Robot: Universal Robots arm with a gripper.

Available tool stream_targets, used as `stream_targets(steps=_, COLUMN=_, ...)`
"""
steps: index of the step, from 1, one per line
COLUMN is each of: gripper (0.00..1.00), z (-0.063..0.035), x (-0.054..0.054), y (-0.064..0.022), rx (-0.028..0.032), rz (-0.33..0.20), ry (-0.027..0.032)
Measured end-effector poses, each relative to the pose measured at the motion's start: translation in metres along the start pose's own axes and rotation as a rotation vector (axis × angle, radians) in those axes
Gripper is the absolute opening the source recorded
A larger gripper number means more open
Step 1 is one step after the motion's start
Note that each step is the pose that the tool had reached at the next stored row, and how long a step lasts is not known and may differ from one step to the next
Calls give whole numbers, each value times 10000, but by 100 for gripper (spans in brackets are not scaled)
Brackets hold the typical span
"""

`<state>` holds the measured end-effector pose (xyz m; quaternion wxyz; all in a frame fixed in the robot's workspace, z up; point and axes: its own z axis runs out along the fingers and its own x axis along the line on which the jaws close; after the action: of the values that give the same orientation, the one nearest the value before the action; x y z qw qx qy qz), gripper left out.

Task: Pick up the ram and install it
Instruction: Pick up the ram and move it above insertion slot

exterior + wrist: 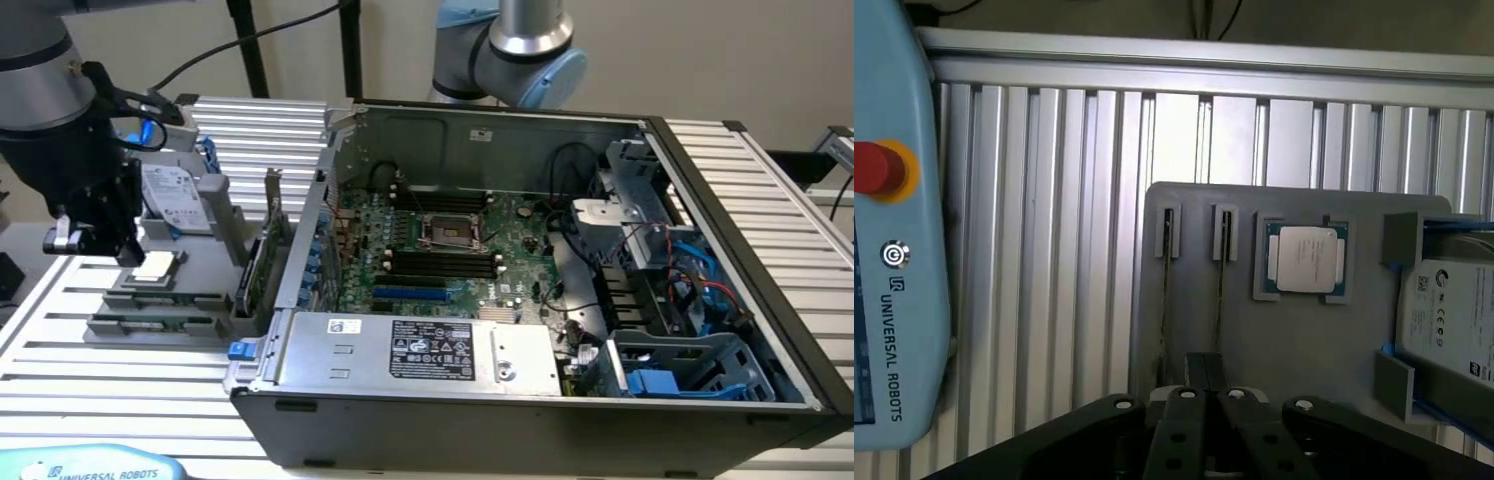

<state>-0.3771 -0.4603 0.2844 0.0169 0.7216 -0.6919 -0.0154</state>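
Two ram sticks stand on edge in a grey holder [134, 330] at the exterior view's left, outside the computer case: one ram stick [163, 297] and another [150, 322]. The wrist view shows them as thin edges, the first ram stick [1166, 300] and the second [1220, 300]. My gripper [114, 250] hangs above the holder, over its processor end, touching nothing. In the wrist view the gripper [1204, 385] is shut with nothing between its fingers. Black memory slots [441, 262] lie on the motherboard inside the open case.
A silver processor chip [1304, 258] and a hard drive [1454, 320] share the holder. A green expansion card [260, 260] stands between the holder and the case wall [314, 230]. A blue teach pendant [894, 250] lies on the slatted table. A second arm [527, 50] stands behind the case.
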Motion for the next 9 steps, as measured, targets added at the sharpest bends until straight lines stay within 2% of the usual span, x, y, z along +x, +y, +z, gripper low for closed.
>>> stream_targets(steps=9, gripper=12, z=136, x=60, y=-14, rx=17, rz=-217, ry=10)
